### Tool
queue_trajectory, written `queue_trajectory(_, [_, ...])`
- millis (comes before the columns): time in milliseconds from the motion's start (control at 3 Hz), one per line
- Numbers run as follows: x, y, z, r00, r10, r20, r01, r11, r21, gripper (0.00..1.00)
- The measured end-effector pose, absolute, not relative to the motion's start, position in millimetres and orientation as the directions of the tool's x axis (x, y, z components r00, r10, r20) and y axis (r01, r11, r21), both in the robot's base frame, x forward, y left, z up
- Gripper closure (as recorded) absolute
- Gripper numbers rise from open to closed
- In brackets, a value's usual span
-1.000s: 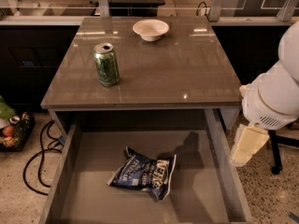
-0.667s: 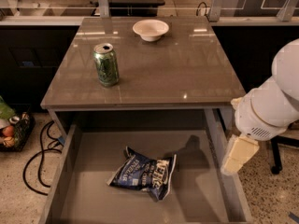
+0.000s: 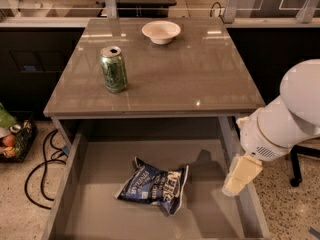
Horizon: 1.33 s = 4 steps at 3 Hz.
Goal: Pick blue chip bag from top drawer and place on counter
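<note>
One bag: the blue chip bag (image 3: 154, 185) lies crumpled on the drawer floor, a little left of the middle, white lettering up, touching neither side wall.
Hidden: the drawer (image 3: 95, 206) runs off the bottom edge, so its front wall does not show. Its back end sits in shadow under the counter.
Cut off: my arm (image 3: 285, 119) comes in from the right edge, with only its white rounded end in view. A basket (image 3: 20, 143) at the left edge is half out of view, and I can make out no more than a few coloured things in it.
Gripper: my gripper (image 3: 241, 175) hangs cream-coloured below the arm, over the drawer's right wall, to the right of the bag and apart from it. I cannot tell whether it stands open or closed, and nothing shows in its hold.
Shadow: a dark patch falls on the drawer floor between the bag and the gripper.
Drawer: it stands open below the counter's front edge and holds the bag.
Counter: the counter (image 3: 195, 74) is glossy and bears two things, well apart.
Can: the green can (image 3: 113, 69) stands upright near the front left, with its top opened.
Bowl: the white bowl (image 3: 161, 32) sits near the back, about mid-width, and its inside shows plain white.
Floor: dark cables (image 3: 39, 170) loop on the speckled floor left of the drawer.
</note>
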State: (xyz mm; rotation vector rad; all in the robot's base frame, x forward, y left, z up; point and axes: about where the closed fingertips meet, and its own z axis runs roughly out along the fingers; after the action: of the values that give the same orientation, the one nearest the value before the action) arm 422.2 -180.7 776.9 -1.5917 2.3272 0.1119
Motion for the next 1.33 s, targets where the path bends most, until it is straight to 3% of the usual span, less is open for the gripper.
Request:
queue_trajectory(667, [415, -132, 710, -0.31, -0.912, -0.27, -0.938, 0.339, -0.069, 0.0])
queue_trajectory(1333, [416, -95, 669, -0.3, -0.887, -0.35, -0.938, 0.341, -0.061, 0.0])
